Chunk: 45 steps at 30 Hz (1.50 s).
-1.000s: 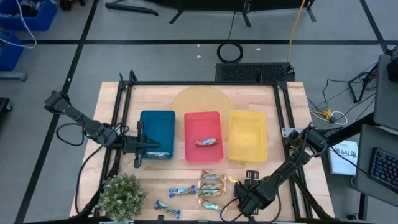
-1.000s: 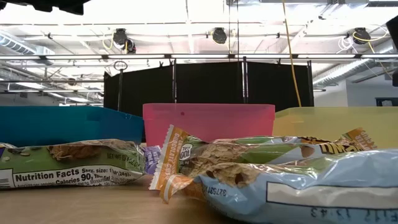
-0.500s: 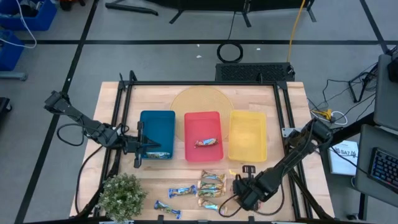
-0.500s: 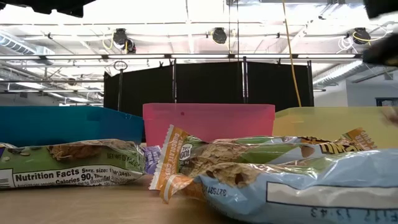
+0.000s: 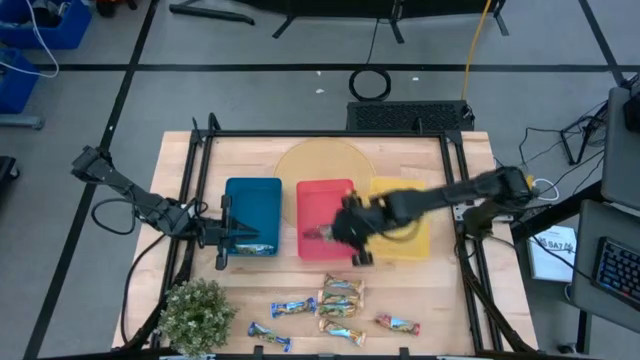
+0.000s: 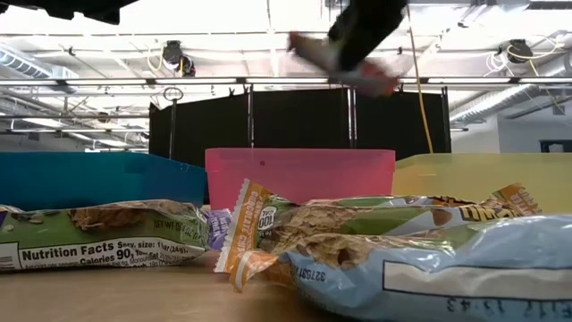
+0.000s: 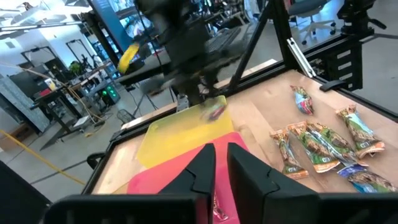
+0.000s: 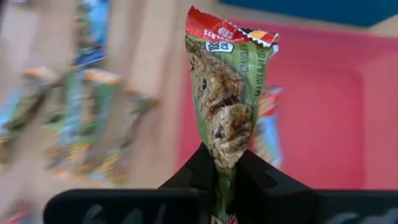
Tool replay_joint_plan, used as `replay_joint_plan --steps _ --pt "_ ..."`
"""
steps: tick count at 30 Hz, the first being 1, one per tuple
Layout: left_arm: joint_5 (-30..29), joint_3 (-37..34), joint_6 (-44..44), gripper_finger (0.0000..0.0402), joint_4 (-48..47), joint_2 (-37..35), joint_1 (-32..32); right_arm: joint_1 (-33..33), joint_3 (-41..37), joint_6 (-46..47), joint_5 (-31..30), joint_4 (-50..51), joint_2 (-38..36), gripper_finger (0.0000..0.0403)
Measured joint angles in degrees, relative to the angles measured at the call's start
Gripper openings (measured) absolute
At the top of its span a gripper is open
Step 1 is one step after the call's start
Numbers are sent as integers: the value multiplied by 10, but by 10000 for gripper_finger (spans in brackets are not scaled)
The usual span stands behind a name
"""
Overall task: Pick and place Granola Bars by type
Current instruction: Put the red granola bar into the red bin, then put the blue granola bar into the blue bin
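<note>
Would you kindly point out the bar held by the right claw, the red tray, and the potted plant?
held bar (image 8: 229, 106), right wrist view, wrapper middle.
red tray (image 5: 322, 190), high view, bare floor.
potted plant (image 5: 198, 312), high view, foliage centre.

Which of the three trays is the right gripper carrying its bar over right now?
The red tray, the middle one. The right gripper holds a red-topped bar above its near half; the blue tray and yellow tray flank it.

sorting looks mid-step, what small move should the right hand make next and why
Probably lower and open over the red tray: the right hand is shut on a red-topped bar above that tray, where one bar already lies.
</note>
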State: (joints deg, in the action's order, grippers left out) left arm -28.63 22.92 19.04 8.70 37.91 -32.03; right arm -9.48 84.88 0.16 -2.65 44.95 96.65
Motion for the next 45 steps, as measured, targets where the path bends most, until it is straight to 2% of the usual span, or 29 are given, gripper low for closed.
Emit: replay_joint_plan --steps 5,8,12,21,24,31,35,40,45 --pt "0 0 3 55 -1 0 0 95 -1 -71 0 -1 61 26" --pt "-3 0 3 51 -1 0 0 125 -1 -106 31 -30 94 22" --pt "-7 0 3 45 -5 0 0 145 -1 -141 62 -69 133 24" --pt "-53 0 3 44 -30 0 1 141 -1 -196 73 -77 168 38" --pt "-54 0 3 46 -31 1 1 139 -1 -199 73 -82 153 62" --pt "-55 0 2 47 -29 1 1 139 -1 -162 69 -104 127 156" --pt "-55 0 -3 47 -34 3 1 138 -2 -145 63 -89 90 182" --pt "-54 0 2 47 -37 3 2 111 -17 -113 101 -90 -31 168" --pt "-52 0 -8 47 -47 4 3 35 -132 -88 47 -200 -172 107"
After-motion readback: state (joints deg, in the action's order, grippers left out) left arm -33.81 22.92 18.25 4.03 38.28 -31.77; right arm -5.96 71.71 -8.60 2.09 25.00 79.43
